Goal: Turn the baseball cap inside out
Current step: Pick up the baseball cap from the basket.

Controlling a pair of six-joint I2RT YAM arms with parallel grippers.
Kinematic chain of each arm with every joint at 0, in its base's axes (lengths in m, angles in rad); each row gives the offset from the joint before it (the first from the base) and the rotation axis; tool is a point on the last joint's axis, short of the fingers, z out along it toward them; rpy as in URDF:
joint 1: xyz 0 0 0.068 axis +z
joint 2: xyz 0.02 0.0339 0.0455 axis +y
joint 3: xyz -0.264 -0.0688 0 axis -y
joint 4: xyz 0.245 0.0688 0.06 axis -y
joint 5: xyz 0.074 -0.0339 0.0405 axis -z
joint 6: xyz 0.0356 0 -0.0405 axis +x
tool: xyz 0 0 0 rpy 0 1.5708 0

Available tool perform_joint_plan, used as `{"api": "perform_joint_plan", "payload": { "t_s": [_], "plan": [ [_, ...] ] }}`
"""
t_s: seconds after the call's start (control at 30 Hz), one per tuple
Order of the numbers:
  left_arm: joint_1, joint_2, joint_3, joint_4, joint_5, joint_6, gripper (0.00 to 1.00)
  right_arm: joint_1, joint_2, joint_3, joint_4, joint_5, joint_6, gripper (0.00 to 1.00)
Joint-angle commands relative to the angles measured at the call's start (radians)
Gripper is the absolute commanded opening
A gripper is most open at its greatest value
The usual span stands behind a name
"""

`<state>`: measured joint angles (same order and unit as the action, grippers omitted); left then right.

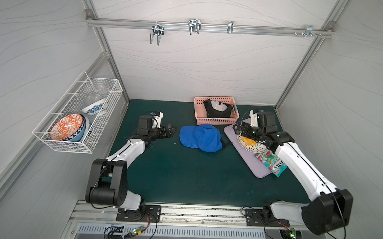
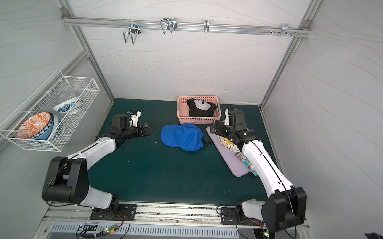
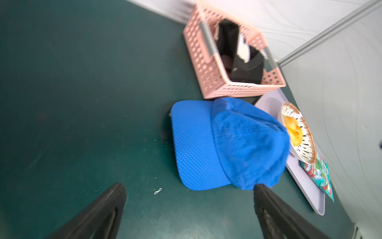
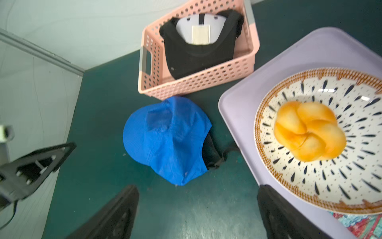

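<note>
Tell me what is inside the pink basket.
A black cap lies in the basket, with its pale lining and a tan label showing. The cap hides most of the basket floor, so anything beneath it cannot be seen.

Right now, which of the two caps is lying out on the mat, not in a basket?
The blue cap, loose on the green mat; the black cap sits inside the pink basket.
</note>
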<state>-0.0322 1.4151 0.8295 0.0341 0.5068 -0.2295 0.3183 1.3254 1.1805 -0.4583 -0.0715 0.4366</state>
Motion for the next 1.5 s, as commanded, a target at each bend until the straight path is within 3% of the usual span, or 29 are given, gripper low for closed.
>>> {"api": "perform_joint_plan", "payload": {
  "t_s": [0.0,0.13,0.33,0.53,0.77,0.93,1.27,1.37,1.47],
  "plan": [
    [-0.034,-0.097,-0.029,-0.075,-0.019,0.092,1.00,-0.026,0.134,0.094,0.080,-0.034,-0.053,0.94],
    [-0.140,-0.228,-0.067,-0.095,-0.085,0.145,1.00,-0.038,0.337,0.257,0.113,-0.059,-0.078,0.97],
    [-0.223,-0.347,-0.145,-0.082,-0.126,0.100,1.00,-0.041,0.664,0.574,0.105,-0.124,-0.130,0.98],
    [-0.244,-0.423,-0.235,-0.077,-0.174,0.077,1.00,-0.020,0.928,0.843,0.098,-0.144,-0.159,0.98],
    [-0.245,-0.451,-0.286,-0.065,-0.179,0.055,1.00,0.037,1.133,1.110,0.042,-0.141,-0.250,0.99],
    [-0.245,-0.444,-0.285,-0.087,-0.152,0.047,1.00,0.075,1.227,1.229,0.040,-0.080,-0.293,0.99],
    [-0.246,-0.459,-0.280,-0.120,-0.142,0.056,1.00,0.125,1.401,1.458,0.030,0.154,-0.293,0.99],
    [-0.247,-0.458,-0.275,-0.124,-0.143,0.053,1.00,0.128,1.404,1.460,0.030,0.218,-0.278,0.93],
    [-0.247,-0.455,-0.267,-0.130,-0.152,0.050,1.00,0.123,1.409,1.467,0.018,0.207,-0.263,0.70]
  ]
}}
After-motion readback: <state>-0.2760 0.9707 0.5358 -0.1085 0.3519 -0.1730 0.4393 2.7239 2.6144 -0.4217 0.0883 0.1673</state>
